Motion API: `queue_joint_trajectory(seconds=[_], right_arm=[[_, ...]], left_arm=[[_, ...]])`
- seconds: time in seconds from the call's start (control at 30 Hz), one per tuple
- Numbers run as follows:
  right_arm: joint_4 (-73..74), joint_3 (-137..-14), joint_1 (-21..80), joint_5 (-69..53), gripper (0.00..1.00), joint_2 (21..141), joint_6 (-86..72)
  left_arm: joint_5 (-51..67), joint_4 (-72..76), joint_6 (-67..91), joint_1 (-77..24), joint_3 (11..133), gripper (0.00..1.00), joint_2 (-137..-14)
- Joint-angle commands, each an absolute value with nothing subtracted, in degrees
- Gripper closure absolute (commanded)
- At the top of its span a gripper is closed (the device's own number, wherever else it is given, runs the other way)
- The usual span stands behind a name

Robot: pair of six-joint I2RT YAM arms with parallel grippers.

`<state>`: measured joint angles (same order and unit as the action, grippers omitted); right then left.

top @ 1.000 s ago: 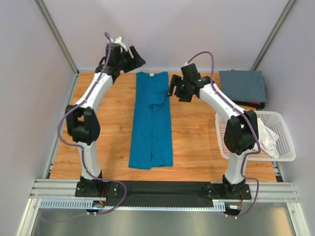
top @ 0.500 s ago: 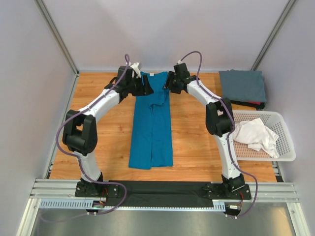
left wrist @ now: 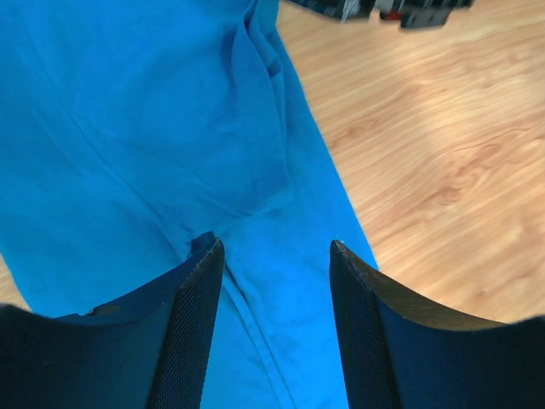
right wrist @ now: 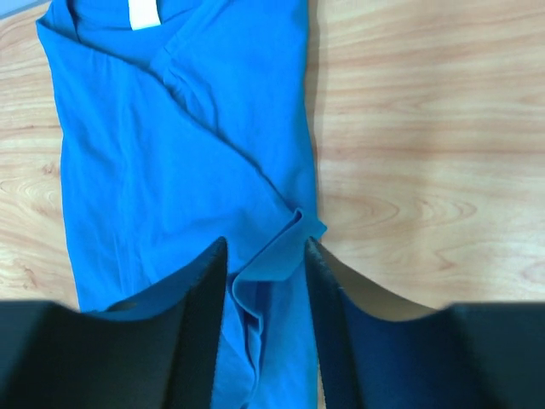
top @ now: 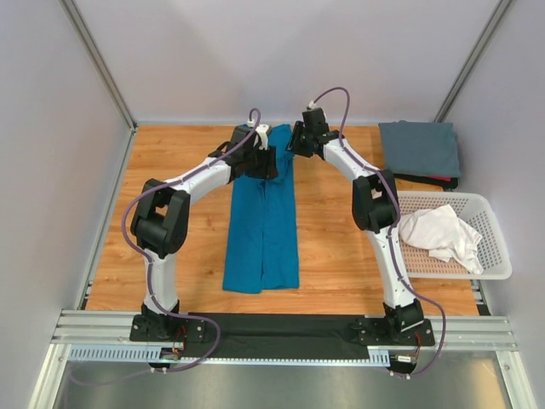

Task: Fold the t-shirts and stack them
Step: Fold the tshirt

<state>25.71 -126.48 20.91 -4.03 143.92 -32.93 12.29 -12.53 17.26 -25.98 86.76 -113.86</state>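
While both arms reach to the far end of the table, I read the left gripper as partly open and holding nothing, its two fingers framing bare blue cloth beneath them. The right gripper is likewise spread and empty, with the corner of a tucked-in sleeve showing in the gap; I cannot tell whether either set of fingers touches the fabric. Both hover over the collar end of the teal t-shirt, which lies lengthwise on the wooden table as a long narrow strip, its sides already folded inward and its label at the far edge. I judge this shirt about half folded: the crosswise folds remain, most likely starting from this collar end. Out at the far right corner the grey t-shirt sits folded square on something dark that I cannot identify. The white t-shirt lies crumpled in the lattice basket, not yet folded, so one shirt looks done, one is underway, one is waiting, and the stacking is left.
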Motion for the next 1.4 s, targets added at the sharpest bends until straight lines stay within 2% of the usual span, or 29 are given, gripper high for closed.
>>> queue_joint_trajectory(seconds=[0.0,0.4,0.7,0.9,0.97,1.1,1.37], right_arm=[[22.24,-129.81,20.65,-3.07,0.60,145.37,-31.64],[22.41,-132.71,20.65,-3.60,0.63,148.45,-31.12],[21.27,-132.98,20.13,-4.66,0.77,149.06,-30.06],[20.92,-132.89,19.86,-5.27,0.77,149.15,-29.88],[20.74,-132.80,19.78,-5.54,0.76,149.24,-29.97],[20.83,-132.63,19.78,-5.71,0.75,149.24,-29.88],[20.92,-132.28,19.60,-6.06,0.73,149.24,-30.15]], left_arm=[[9.93,-11.43,14.50,-27.33,89.56,0.40,-116.10],[9.41,-9.93,18.19,-28.21,94.31,0.39,-121.82],[4.93,-11.77,15.30,-31.02,98.60,0.40,-126.03],[-0.35,-15.38,12.13,-32.87,101.34,0.41,-128.23],[-2.81,-15.56,12.13,-33.05,101.34,0.46,-128.23],[-6.06,-16.43,12.22,-33.05,101.16,0.48,-128.23],[-6.15,-14.51,12.57,-33.05,97.74,0.57,-125.51]])
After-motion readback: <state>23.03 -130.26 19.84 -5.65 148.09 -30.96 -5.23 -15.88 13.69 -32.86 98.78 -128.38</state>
